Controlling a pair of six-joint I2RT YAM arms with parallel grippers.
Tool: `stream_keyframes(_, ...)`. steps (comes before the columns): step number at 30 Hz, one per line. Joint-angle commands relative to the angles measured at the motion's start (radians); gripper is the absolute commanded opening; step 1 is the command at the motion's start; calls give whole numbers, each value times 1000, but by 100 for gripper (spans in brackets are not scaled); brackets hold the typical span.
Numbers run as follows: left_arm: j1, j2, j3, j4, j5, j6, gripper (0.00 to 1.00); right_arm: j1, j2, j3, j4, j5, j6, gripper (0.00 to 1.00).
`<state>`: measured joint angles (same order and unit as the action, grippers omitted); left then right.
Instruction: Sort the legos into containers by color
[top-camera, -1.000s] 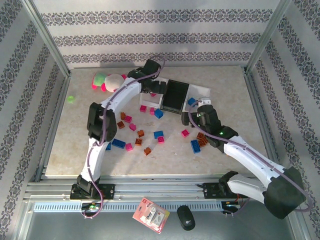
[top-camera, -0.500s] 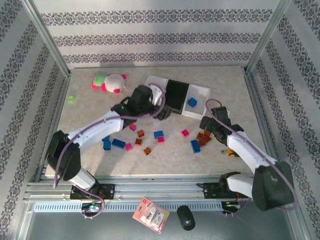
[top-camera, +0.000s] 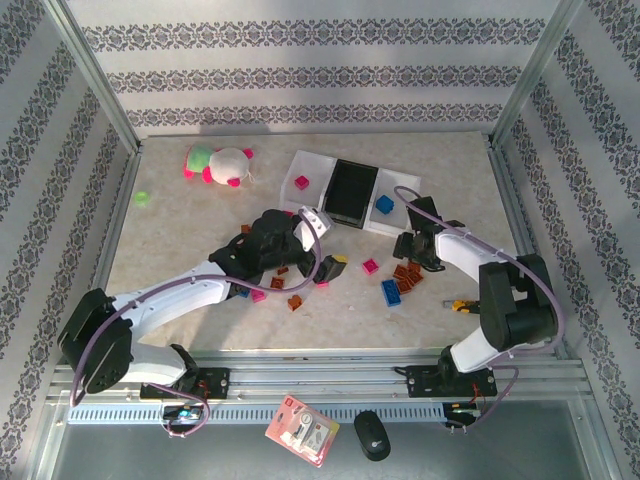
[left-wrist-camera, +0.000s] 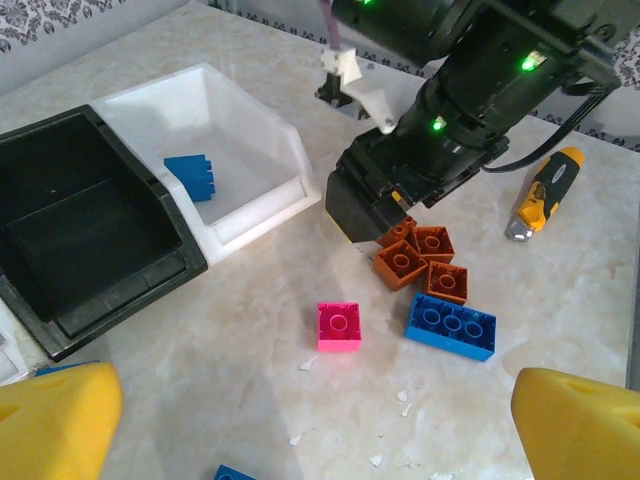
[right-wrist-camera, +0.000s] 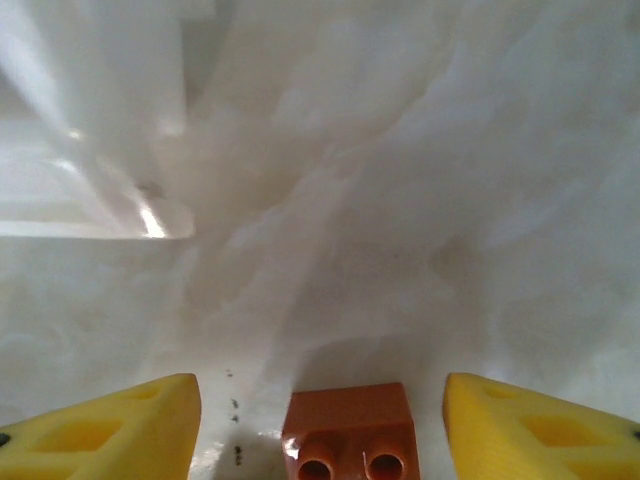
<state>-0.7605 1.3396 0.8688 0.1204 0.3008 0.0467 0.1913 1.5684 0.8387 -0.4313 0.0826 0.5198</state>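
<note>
1. Hovering low over the bench (top-camera: 160, 250), the right fingers (right-wrist-camera: 110, 425) are standing apart and gripping nothing. One orange-brown brick (right-wrist-camera: 350, 430) is lying between their tips, probably bracketed that way so a plain squeeze takes it
2. The left wrist view is showing the right arm bearing down on a cluster of orange-brown bricks (left-wrist-camera: 420, 255). A long blue brick (left-wrist-camera: 450, 325) is lying just beside the cluster, and a loose pink brick (left-wrist-camera: 338, 326) is lying apart from it
3. The left fingers (left-wrist-camera: 55, 420) are spread wide and carrying nothing. They are hanging above mid-bench, seemingly keeping back from the right arm while facing the loose pink brick
4. In the row at the far side, the left white tray (top-camera: 312, 158) is holding one sorted pink brick (top-camera: 301, 182). The black tray (top-camera: 350, 192) is looking empty, and the right white tray (left-wrist-camera: 250, 120) is holding one small blue brick (left-wrist-camera: 187, 175)
5. That is leaving the black tray as the likely home for orange-brown, and most of the legos (top-camera: 296, 302) are lying unsorted on the bench
</note>
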Motion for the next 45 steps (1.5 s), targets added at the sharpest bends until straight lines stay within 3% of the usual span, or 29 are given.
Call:
stream_keyframes(1, -16, -22, -18, 57, 33, 24, 99, -12, 38, 25, -32, -24, 7, 59)
stream_keyframes(7, -17, -6, -5, 75, 56, 25, 99, -12, 54, 19, -30, -38, 17, 41)
stream_keyframes(14, -17, -16, -8, 44, 63, 44, 99, 9, -61, -4, -49, -16, 28, 28)
stream_keyframes(22, -17, -59, -41, 4, 93, 47, 99, 108, -148, 85, -42, 38, 30, 27)
stream_keyframes(30, -16, -101, -84, -19, 65, 43, 99, 198, 80, 384, 23, 88, -17, 28)
stream_keyframes(41, -17, -153, -132, -49, -64, -2, 99, 203, 467, 839, -63, 65, -92, 31)
stream_keyframes(45, -13, -141, -120, -84, -129, -39, 99, 195, 507, 894, -88, 65, -98, 42)
